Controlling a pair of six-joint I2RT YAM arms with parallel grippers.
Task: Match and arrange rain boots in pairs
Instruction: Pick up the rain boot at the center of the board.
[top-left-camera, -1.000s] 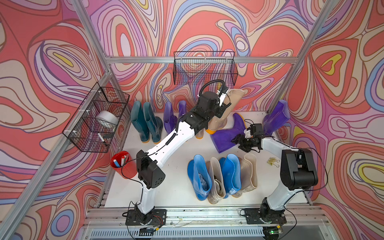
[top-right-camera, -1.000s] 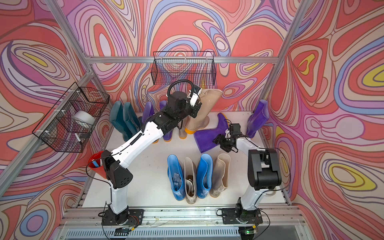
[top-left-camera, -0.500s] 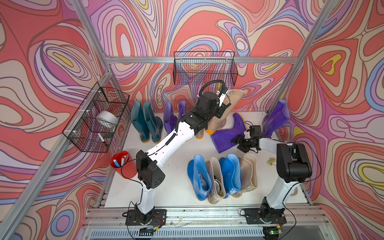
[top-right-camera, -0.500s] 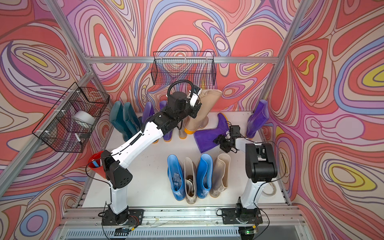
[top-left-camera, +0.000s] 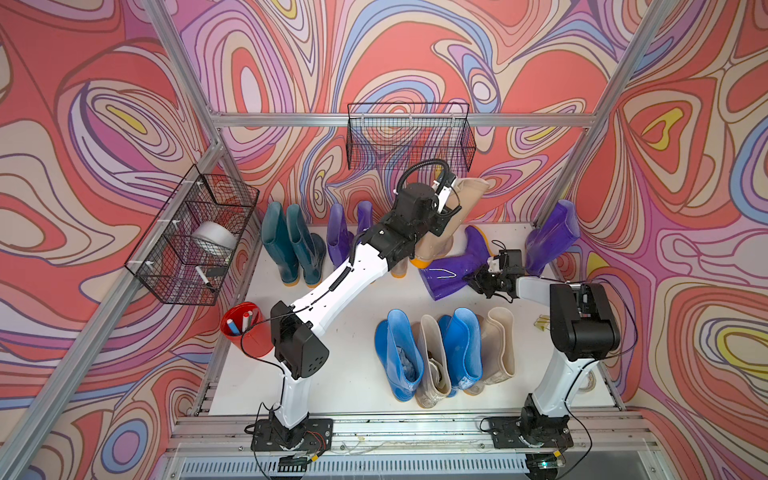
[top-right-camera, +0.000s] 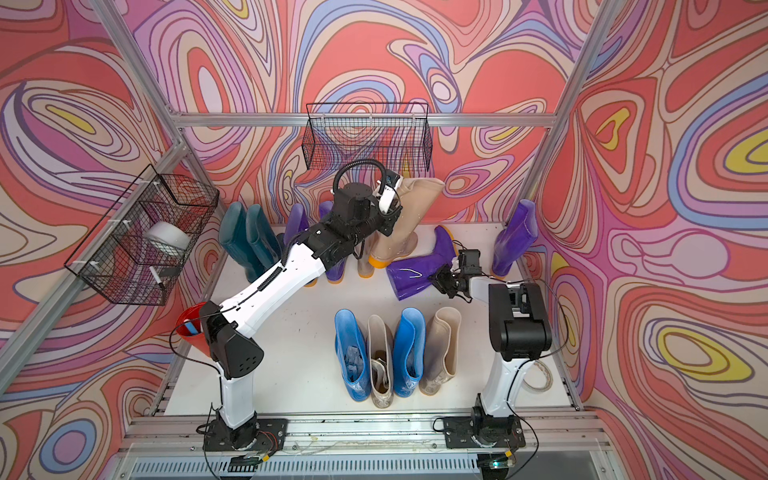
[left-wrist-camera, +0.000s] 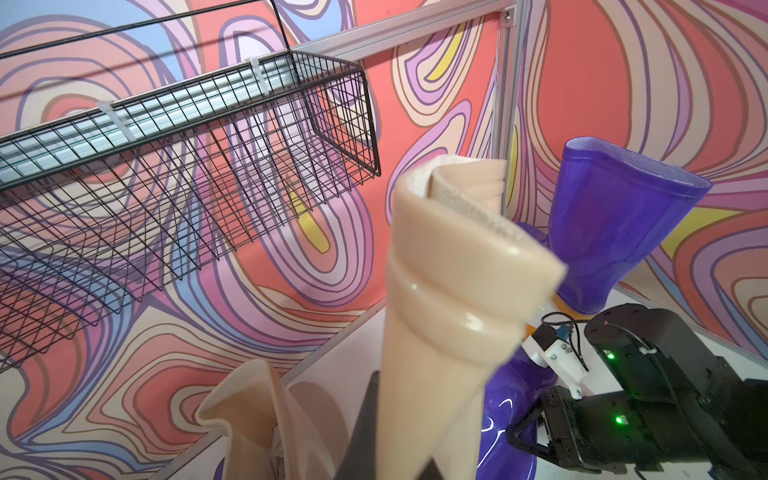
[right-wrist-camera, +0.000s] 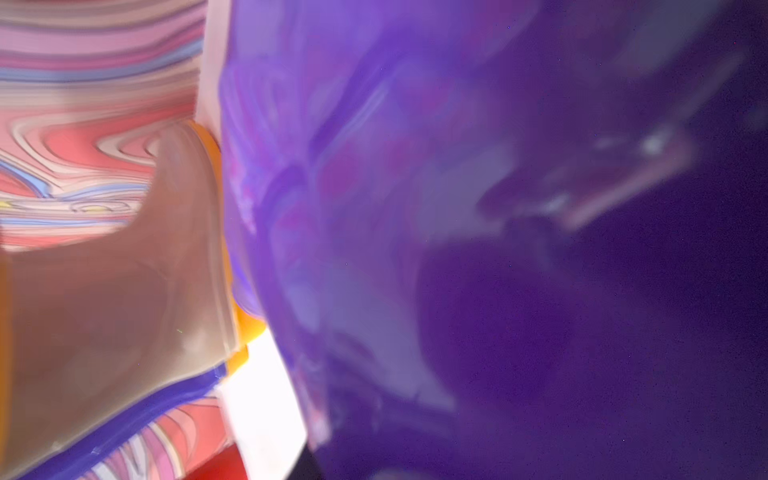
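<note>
Well, one boot in hand at the back

Up at 12 o'clock on the counter (top-left-camera: 353, 332), the left gripper (top-left-camera: 445, 201) is clamped on the shaft of a tilted beige boot (top-left-camera: 467, 195). At 2 o'clock the right gripper (top-left-camera: 478, 283) is at the shaft of a purple boot (top-left-camera: 451, 270) lying on its side; I can't tell whether it grips. A teal pair (top-left-camera: 299, 249) stands at 10 o'clock.

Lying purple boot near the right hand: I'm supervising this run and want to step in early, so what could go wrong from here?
1. The right hand sits at the ankle of the lying purple boot; pulling may sweep its foot into the tilted beige boot beside it.
2. The left hand pinches that beige boot by its soft, folded shaft, so it might slip or swing.
</note>
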